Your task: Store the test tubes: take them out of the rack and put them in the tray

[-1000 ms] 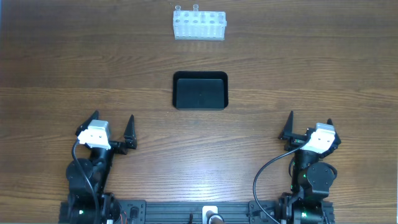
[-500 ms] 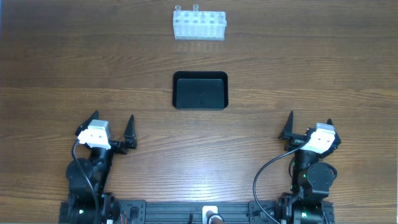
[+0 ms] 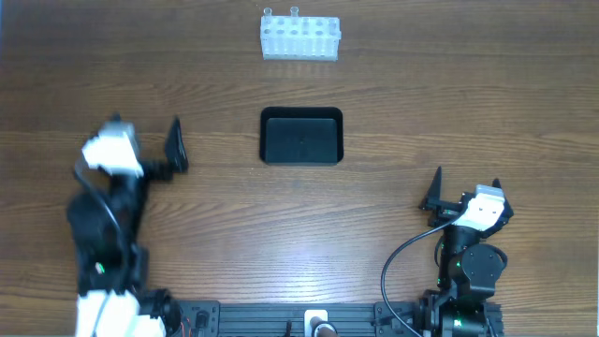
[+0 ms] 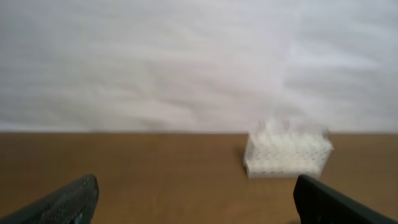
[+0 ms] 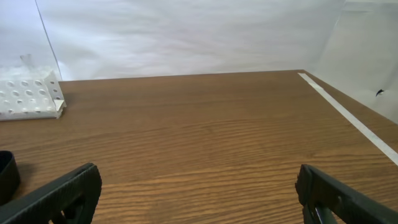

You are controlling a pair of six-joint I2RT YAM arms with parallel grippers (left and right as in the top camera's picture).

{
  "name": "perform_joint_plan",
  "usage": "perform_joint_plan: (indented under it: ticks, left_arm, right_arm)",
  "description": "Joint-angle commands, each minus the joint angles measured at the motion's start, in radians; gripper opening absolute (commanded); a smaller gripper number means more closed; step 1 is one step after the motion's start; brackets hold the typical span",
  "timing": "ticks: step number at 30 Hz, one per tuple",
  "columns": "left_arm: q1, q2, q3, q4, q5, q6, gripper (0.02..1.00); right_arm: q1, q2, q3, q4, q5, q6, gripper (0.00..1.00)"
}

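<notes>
A clear plastic rack stands at the far middle of the wooden table, with two test tubes upright at its back left. The rack also shows ahead in the left wrist view, and at the side of the right wrist view. A black tray lies nearer, in the table's middle, with nothing in it. My left gripper is open, raised at the left, level with the tray. My right gripper is open near the front right, holding nothing.
A white wall backs the table's far edge. A pale tape strip runs along the table's right side. Bare wood lies between both grippers and the tray.
My left arm has risen and moved up the picture and left, its gripper now beside the tray's level. The right arm has stayed still.
</notes>
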Motion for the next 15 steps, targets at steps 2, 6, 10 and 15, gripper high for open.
perform_joint_plan:
  ticks: [2, 6, 10, 15]
  left_arm:
    - [-0.027, 0.286, 0.304, -0.068, -0.007, -0.007, 0.998]
    - [-0.085, 0.498, 0.463, -0.080, -0.055, -0.007, 0.998]
    - [-0.158, 0.682, 0.589, -0.080, -0.114, -0.008, 0.996]
    - [-0.246, 0.857, 0.727, -0.124, -0.211, -0.018, 0.998]
  right_arm:
    - [0.000, -0.002, -0.008, 0.002, 0.009, -0.005, 0.993]
    - [0.000, -0.002, -0.008, 0.002, 0.009, -0.005, 0.993]
    - [0.000, -0.002, -0.008, 0.002, 0.009, -0.005, 0.993]
    - [0.000, -0.002, -0.008, 0.002, 0.009, -0.005, 0.993]
